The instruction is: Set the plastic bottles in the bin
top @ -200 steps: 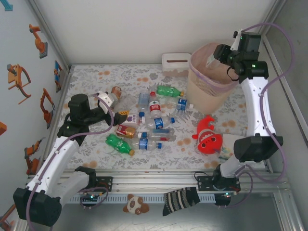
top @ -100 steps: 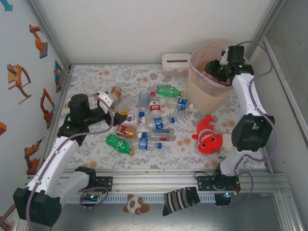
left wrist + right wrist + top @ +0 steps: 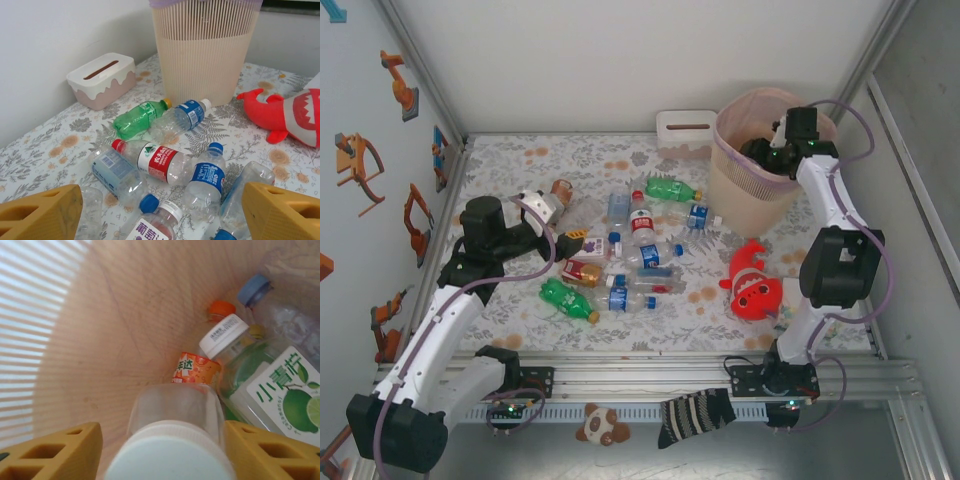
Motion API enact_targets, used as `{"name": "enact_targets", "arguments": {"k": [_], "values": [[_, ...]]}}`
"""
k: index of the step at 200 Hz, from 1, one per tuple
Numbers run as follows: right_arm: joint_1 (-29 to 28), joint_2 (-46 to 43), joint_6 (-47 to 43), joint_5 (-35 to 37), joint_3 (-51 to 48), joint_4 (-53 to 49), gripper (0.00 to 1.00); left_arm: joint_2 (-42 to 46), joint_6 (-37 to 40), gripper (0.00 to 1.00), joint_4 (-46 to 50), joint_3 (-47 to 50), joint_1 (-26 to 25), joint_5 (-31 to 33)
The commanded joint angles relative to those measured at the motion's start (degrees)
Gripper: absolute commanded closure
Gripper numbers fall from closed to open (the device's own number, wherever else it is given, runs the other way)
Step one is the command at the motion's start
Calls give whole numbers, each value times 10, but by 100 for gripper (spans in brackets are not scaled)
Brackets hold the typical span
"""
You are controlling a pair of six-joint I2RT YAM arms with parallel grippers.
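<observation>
Several plastic bottles lie in a heap mid-table, among them a green one, a red-labelled one and a blue-labelled one. My left gripper hovers open at the heap's left side with nothing between its fingers. My right gripper reaches into the mouth of the pink-beige bin. A clear white-capped bottle sits between its yellow fingers, with a gap on the left side. Below it in the bin lie a green-labelled bottle and an orange-labelled one.
A red clownfish plush lies right of the heap, in front of the bin. A white tissue box stands at the back wall left of the bin. A striped sock and small panda toy lie off the table's front.
The right arm swung from above the bin's right rim down into its mouth, and its jaws spread wider round the clear bottle. The left arm stayed put.
</observation>
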State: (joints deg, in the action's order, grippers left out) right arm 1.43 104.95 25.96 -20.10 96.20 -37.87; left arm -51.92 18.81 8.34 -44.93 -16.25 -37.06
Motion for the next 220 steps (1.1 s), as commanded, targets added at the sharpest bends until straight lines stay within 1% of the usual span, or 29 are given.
{"name": "enact_targets", "arguments": {"k": [1, 60, 102, 176, 195, 220], "values": [[3, -19, -26, 25, 13, -42, 32, 12, 3, 17, 4, -2, -3, -2], [3, -79, -70, 108, 28, -105, 28, 14, 3, 17, 4, -2, -3, 2], [3, -120, -94, 145, 44, -141, 27, 10, 2, 17, 3, -2, -3, 6], [2, -180, -96, 143, 60, -157, 28, -1, -10, 17, 4, -6, -3, 29], [2, -195, -93, 134, 60, -159, 29, -8, -19, 18, 6, -10, -3, 53], [2, -219, -87, 122, 57, -159, 31, -20, -36, 18, 15, -21, -2, 102]]}}
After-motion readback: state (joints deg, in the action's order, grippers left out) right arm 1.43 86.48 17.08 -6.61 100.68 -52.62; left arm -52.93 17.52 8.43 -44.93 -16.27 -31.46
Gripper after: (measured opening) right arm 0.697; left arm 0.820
